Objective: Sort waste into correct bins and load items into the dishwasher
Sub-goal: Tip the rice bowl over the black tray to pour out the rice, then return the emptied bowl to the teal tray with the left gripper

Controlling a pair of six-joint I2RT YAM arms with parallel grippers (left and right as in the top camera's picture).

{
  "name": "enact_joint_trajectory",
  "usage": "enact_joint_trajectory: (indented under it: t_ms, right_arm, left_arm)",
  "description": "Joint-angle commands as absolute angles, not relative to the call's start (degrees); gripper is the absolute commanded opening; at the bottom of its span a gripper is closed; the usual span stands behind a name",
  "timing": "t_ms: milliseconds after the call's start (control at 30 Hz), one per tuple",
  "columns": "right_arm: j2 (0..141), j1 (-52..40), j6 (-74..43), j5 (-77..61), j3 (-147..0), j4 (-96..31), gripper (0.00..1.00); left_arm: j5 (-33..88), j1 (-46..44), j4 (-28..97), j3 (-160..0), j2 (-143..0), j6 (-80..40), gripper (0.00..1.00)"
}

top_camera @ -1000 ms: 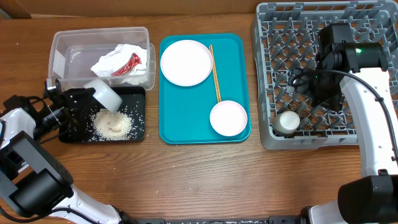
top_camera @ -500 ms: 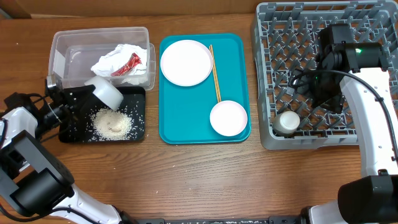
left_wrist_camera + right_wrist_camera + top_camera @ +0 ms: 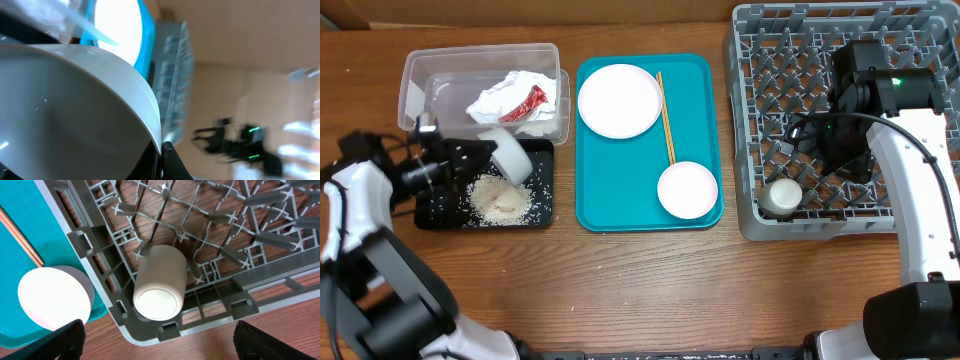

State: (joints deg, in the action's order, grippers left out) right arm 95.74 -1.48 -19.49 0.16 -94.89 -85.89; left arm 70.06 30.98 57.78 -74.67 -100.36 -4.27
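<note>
My left gripper point(image 3: 480, 158) point(image 3: 161, 162) is shut on the rim of a small white bowl point(image 3: 510, 155) point(image 3: 75, 100). It holds the bowl tilted over the black tray point(image 3: 440, 212), where a pile of rice point(image 3: 498, 198) lies. The clear tub point(image 3: 420, 75) holds the napkin point(image 3: 505, 95) and the red wrapper point(image 3: 525, 103). The plate point(image 3: 619, 100), chopsticks point(image 3: 666, 120) and second bowl point(image 3: 687, 189) point(image 3: 55, 297) lie on the teal tray point(image 3: 620, 210). My right gripper point(image 3: 172, 342) is open and empty above the dish rack point(image 3: 770, 60), over the white cup point(image 3: 783, 195) point(image 3: 159, 287) lying in it.
The dish rack fills the right side, its upright pegs point(image 3: 200, 215) around the cup. The tub and black tray stand one behind the other at the left, with the teal tray between them and the rack. Bare wooden table point(image 3: 640, 290) runs along the front.
My left arm has shifted right with the bowl, which now sits further over the black tray near the tub. The right arm has not moved.
</note>
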Motion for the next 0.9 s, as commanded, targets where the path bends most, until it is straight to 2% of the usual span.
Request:
enact_joint_trajectory:
  t_ms: [0,233,400,600,867]
  right_arm:
    - [95.59,-1.37,-19.49,-0.08,-95.96,-85.67,0.96]
    - [95.59,-1.37,-19.49,-0.05,-95.96,-85.41,0.96]
    - [95.59,-1.37,-19.44,-0.05,-95.96,-85.36,0.97]
    - [95.59,-1.37,-19.25,-0.05,-95.96,-85.27,0.97]
    - [95.59,-1.39,-19.25,-0.05,-95.96,-85.19,0.97]
  left_arm:
    - [55.66,23.18,57.54,-78.74,-91.31,-2.55,0.04]
    - [20.45,-1.19,54.65,-78.89,-88.51,-2.55,0.04]
    - [4.21,-14.52,53.76,-78.89,-93.80,-2.55,0.04]
    - [1.06,-22.13,50.65,-78.89,-101.89,-2.52,0.04]
    - [1.69,-25.47,49.87,-78.89,-108.62,-2.70,0.04]
